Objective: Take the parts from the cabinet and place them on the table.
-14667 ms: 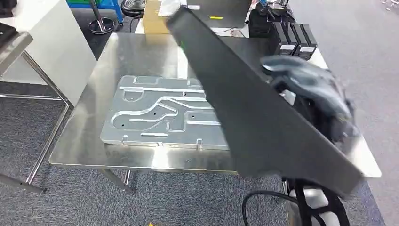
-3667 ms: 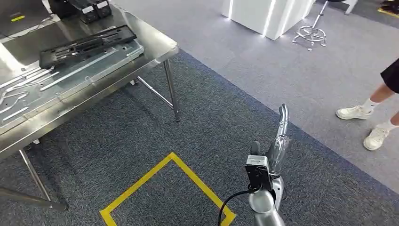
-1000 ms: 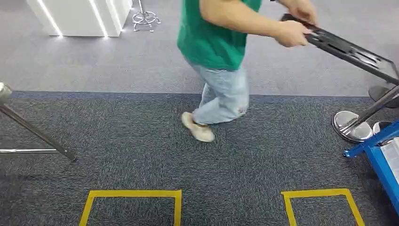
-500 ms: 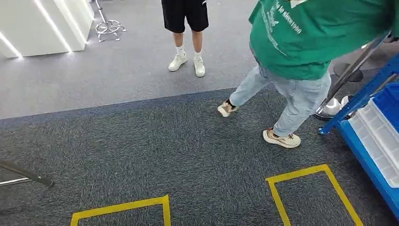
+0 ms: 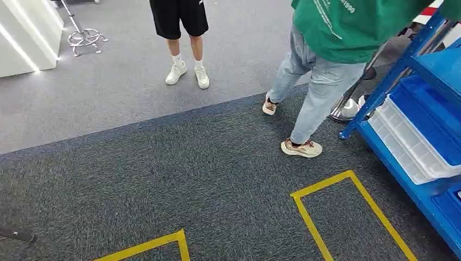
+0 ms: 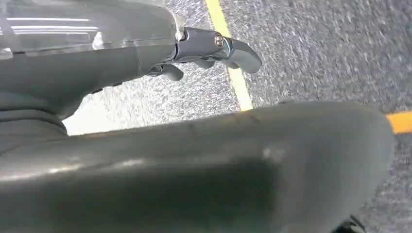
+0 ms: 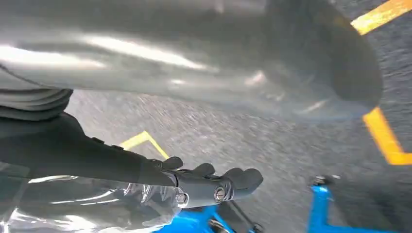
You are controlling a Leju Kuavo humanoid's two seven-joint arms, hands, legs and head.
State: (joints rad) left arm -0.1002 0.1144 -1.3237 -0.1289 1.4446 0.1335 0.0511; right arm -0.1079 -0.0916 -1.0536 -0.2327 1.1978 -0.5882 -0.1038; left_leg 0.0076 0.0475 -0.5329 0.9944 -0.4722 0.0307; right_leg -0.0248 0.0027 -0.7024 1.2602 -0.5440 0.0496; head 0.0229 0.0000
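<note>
Left hand (image 6: 145, 121) hangs low over the carpet, thick grey thumb across most of the wrist view and the darker fingers (image 6: 228, 48) stretched out straight beyond it, apart, with nothing in them. Right hand (image 7: 194, 184) is the same story: fingers (image 7: 233, 182) extended in a row, thumb well clear of them, nothing held, a wrinkled clear plastic cover (image 7: 87, 204) over the wrist behind them. Just past those right fingers there is blue metal, a leg of the blue shelving rack (image 5: 429, 60), which from the head view stands at the right edge, near the right arm's side. On its lower shelf sits a white tray (image 5: 413, 147) under a blue bin (image 5: 424, 114); whether any part lies in them cannot be told, since the rack is cut off by the frame. Yellow tape squares (image 5: 348, 212) mark the dark grey carpet (image 5: 190, 174) in front, and a strip of the same tape (image 6: 233, 73) runs under the left hand. A person in a green shirt and light jeans (image 5: 326, 81) stands right at the rack, upper body cut off at the top. Farther back, on the paler floor, another person in black shorts and white shoes (image 5: 182, 32). A white cabinet base (image 5: 22, 38) and a chrome stool foot (image 5: 84, 38) sit at far left.
</note>
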